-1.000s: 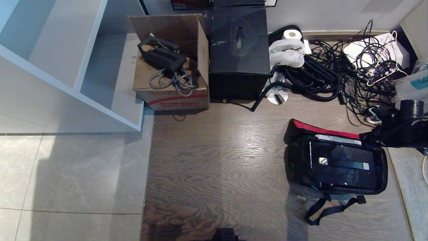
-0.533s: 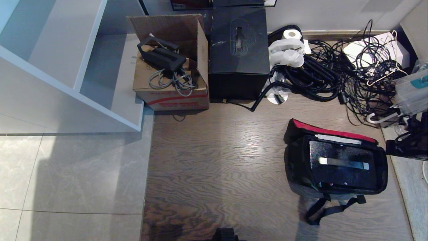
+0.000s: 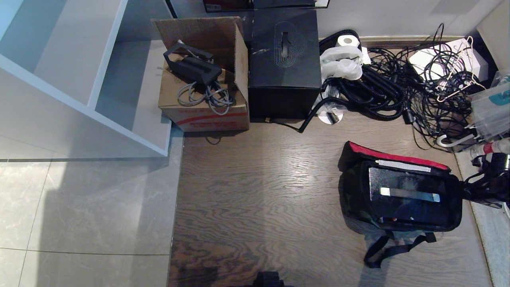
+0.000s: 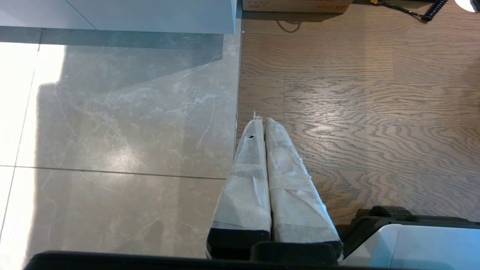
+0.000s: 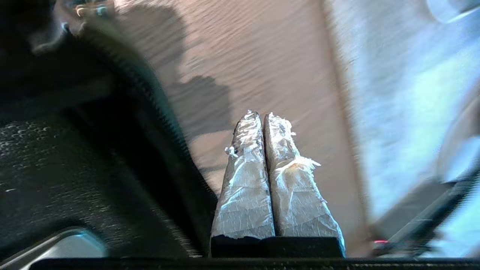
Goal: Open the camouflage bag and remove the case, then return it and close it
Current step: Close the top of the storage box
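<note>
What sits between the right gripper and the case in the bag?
Only the bag's side wall. The right gripper, shut and empty, hangs over bare floor just off the bag's right end. The lid is folded back, so the case lies uncovered from above, handle up. Left gripper is parked, shut.

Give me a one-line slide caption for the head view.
Open camouflage bag on wood floor, case inside, right gripper beside it.
</note>
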Robot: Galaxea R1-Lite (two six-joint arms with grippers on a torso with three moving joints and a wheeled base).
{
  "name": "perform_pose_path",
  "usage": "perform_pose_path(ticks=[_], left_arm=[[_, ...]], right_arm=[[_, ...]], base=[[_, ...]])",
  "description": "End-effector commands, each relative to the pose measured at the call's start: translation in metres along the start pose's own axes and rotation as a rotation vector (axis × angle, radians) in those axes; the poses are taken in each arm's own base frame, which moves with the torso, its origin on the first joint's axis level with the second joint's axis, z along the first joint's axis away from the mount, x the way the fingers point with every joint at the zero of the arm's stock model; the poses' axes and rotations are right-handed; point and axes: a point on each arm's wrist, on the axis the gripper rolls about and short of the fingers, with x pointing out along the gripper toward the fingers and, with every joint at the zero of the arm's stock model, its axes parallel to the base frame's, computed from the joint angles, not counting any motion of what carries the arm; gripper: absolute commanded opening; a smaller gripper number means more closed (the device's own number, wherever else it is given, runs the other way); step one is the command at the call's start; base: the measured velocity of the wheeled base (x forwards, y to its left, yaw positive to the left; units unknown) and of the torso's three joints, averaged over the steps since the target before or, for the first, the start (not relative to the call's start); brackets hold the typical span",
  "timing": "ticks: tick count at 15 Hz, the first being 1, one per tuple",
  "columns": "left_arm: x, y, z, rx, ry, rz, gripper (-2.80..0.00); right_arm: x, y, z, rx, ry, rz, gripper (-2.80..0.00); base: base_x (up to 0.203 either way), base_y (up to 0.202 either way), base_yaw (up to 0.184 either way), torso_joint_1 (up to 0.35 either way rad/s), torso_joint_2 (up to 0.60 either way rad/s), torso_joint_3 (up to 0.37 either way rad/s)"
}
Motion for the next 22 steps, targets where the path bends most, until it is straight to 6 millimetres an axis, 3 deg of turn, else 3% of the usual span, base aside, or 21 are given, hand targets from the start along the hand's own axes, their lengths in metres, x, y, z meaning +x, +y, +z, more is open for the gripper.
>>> perform_pose_path(ticks=[1, 6, 8, 11, 16, 17, 20, 22], left_arm=[[0.000, 0.000, 0.000, 0.000, 0.000, 0.001, -2.80], [0.000, 0.000, 0.000, 0.000, 0.000, 0.001, -2.80], [0.000, 0.000, 0.000, 0.000, 0.000, 0.001, -2.80], [0.000, 0.000, 0.000, 0.000, 0.000, 0.001, -2.80], [0.000, 0.000, 0.000, 0.000, 0.000, 0.001, -2.80], [0.000, 0.000, 0.000, 0.000, 0.000, 0.001, -2.80], [0.000, 0.000, 0.000, 0.000, 0.000, 0.001, -2.80], [0.000, 0.000, 0.000, 0.000, 0.000, 0.001, -2.80]], right_arm=[[0.007, 0.008, -0.010, 0.093, 0.036, 0.140, -2.80], [0.003, 0.042, -0.025, 0.202, 0.135, 0.306, -2.80], [-0.008, 0.049, -0.027, 0.242, 0.182, 0.320, -2.80], [-0.044, 0.064, -0.030, 0.318, 0.310, 0.357, -2.80], [-0.141, 0.089, -0.026, 0.333, 0.393, 0.440, -2.80], [-0.153, 0.093, -0.027, 0.335, 0.406, 0.474, -2.80], [-0.153, 0.086, -0.004, 0.357, 0.354, 0.581, -2.80], [-0.142, 0.080, 0.013, 0.359, 0.295, 0.587, -2.80]], base=[[0.000, 0.000, 0.000, 0.000, 0.00, 0.000], [0.000, 0.000, 0.000, 0.000, 0.00, 0.000], [0.000, 0.000, 0.000, 0.000, 0.00, 0.000], [0.000, 0.000, 0.000, 0.000, 0.00, 0.000], [0.000, 0.000, 0.000, 0.000, 0.00, 0.000], [0.000, 0.000, 0.000, 0.000, 0.00, 0.000], [0.000, 0.000, 0.000, 0.000, 0.00, 0.000], [0.000, 0.000, 0.000, 0.000, 0.00, 0.000]])
